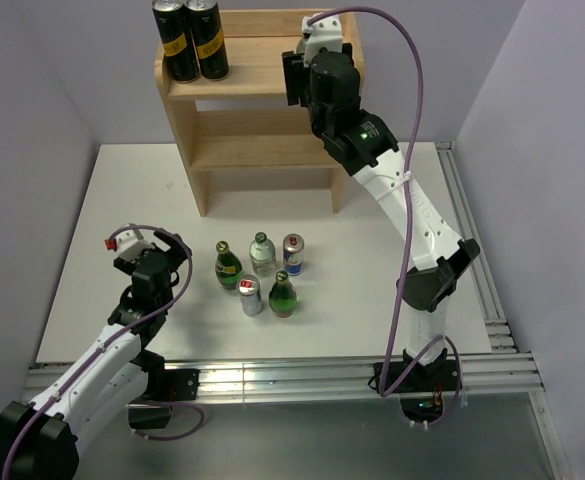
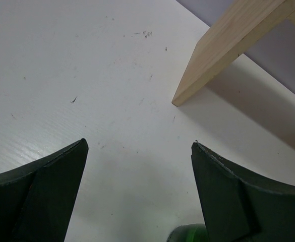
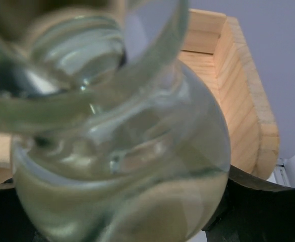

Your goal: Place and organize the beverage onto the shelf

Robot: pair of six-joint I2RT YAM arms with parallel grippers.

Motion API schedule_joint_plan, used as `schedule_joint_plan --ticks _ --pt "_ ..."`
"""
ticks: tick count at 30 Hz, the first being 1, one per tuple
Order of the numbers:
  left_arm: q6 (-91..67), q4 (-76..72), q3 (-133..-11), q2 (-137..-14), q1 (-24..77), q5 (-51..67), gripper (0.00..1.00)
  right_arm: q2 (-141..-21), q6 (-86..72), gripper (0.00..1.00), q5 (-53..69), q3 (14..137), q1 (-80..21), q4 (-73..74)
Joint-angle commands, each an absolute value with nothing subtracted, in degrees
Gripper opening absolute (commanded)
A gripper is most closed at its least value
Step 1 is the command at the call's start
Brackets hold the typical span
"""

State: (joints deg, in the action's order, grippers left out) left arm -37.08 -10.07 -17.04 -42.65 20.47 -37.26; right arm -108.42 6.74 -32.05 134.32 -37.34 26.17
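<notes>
R gripper (image 1: 300, 78) is up at the top tier of the pale 2-tier wooden shelf (image 1: 252, 152), right end, jaws pinching a clear round glass bottle (image 3: 122, 166). Two black-gold cans (image 1: 190, 40) stand on shelf top, left end. L gripper (image 2: 139, 146) hangs over white table (image 2: 61, 60) in front of shelf's left leg, jaws spread, empty.
</notes>
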Motion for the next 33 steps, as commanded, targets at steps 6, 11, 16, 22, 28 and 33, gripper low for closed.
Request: schedule_joint_plan --ticks 6,11,16,22,28,33 --pt "-36.4 -11.8 -19.5 -43.6 20.7 -36.5 0.9 -108.6 6.1 0.0 -30.5 139.5 -32.5 14.7" --pt "-36.3 -11.7 -19.6 -43.9 20.7 -36.4 0.9 -111.1 3.2 0.0 -28.5 139.6 -30.2 14.7" --pt "-36.5 -11.6 -20.0 -44.6 20.7 -36.6 0.9 -113.5 2.3 0.02 -28.0 139.3 -29.4 14.2" --pt "-36.4 -11.5 -20.1 -44.9 20.7 -36.7 0.9 -115.6 1.9 0.2 -28.7 138.5 -28.9 12.9" --pt "-36.4 -11.5 -20.2 -45.2 20.7 -37.0 0.9 -114.5 1.8 0.38 -30.6 134.2 -29.0 10.2" --pt "-36.5 -11.4 -20.2 -45.0 20.6 -37.0 0.9 -114.4 4.4 0.57 -35.3 132.6 -29.0 8.4"
